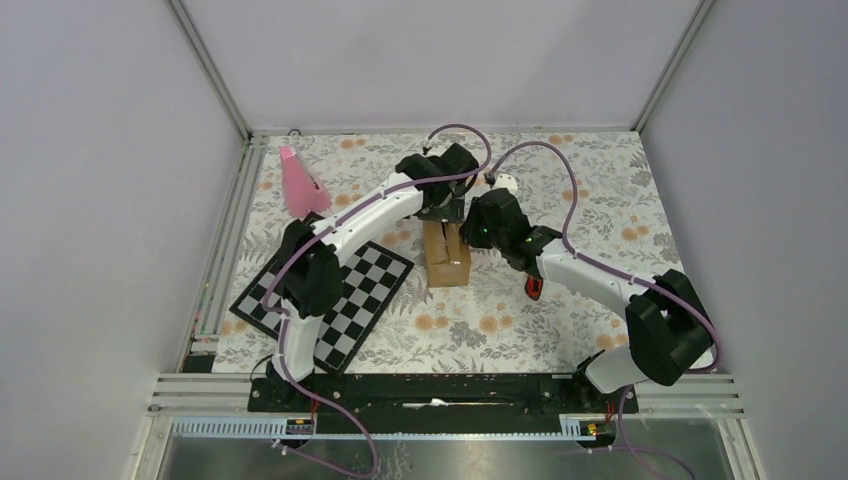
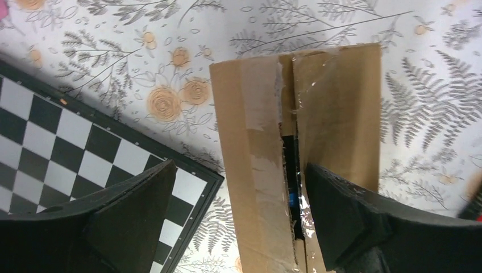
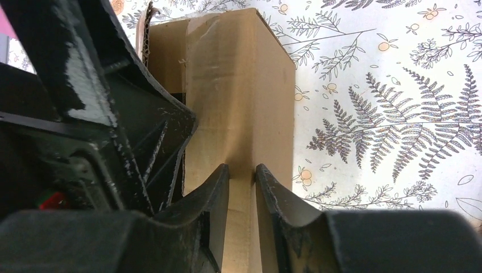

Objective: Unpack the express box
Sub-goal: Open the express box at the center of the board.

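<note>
Floral worktop (image 1: 560, 300) had the express box (image 1: 447, 255) mid-surface, just beside the chessboard (image 1: 340, 300). Top tape seam was split and a dark gap showed, but the flaps weren't spread and nothing was out yet. Left gripper (image 2: 240, 170) hung wide open over the seam. Right gripper (image 3: 242, 169) was nearly pinched at the box, couldn't tell if it gripped.

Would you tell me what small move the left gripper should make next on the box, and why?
Probably ease the left gripper down so one finger enters the split seam of the box. The tape is torn open, a dark gap shows along the seam, and the open gripper straddles one flap with that finger at the gap.
</note>
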### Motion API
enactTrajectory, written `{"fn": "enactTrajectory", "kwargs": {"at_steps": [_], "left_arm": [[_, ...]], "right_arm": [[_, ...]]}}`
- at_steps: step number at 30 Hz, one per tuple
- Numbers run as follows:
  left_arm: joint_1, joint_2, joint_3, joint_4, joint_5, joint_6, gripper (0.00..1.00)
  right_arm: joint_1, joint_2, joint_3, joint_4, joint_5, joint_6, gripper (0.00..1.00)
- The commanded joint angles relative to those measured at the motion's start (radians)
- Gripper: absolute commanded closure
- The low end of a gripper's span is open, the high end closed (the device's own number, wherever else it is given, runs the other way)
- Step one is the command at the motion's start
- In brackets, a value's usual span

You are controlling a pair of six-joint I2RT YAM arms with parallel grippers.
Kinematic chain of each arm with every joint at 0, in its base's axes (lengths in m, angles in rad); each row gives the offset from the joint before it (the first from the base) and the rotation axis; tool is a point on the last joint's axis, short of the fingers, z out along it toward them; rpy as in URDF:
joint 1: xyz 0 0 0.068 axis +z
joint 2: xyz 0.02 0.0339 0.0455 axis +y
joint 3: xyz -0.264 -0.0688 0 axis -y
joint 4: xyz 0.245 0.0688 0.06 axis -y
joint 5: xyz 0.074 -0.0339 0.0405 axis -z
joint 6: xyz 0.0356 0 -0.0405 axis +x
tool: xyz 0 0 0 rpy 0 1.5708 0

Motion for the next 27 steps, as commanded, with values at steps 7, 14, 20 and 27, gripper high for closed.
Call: {"fn": "enactTrajectory", "kwargs": {"at_steps": [7, 14, 20, 27], "left_arm": [[-0.006, -0.043, 0.013, -0.048, -0.137, -0.004, 0.40], [0.059, -0.190, -0.186, 0.136, 0.039, 0.009, 0.76], [0.187, -0.418, -0.549, 0.504, 0.356, -0.046, 1.00], [0.222, -0.504, -0.671, 0.639, 0.461, -0.080, 1.00]], "right_arm": [[0.012, -0.035, -0.015, -0.020, 0.062, 0.001, 1.00], [0.012, -0.040, -0.013, -0.030, 0.066, -0.002, 1.00], [0.013, -0.066, 0.027, -0.070, 0.052, -0.027, 0.83], [0.078, -0.078, 0.166, -0.175, 0.100, -0.082, 0.27]]}}
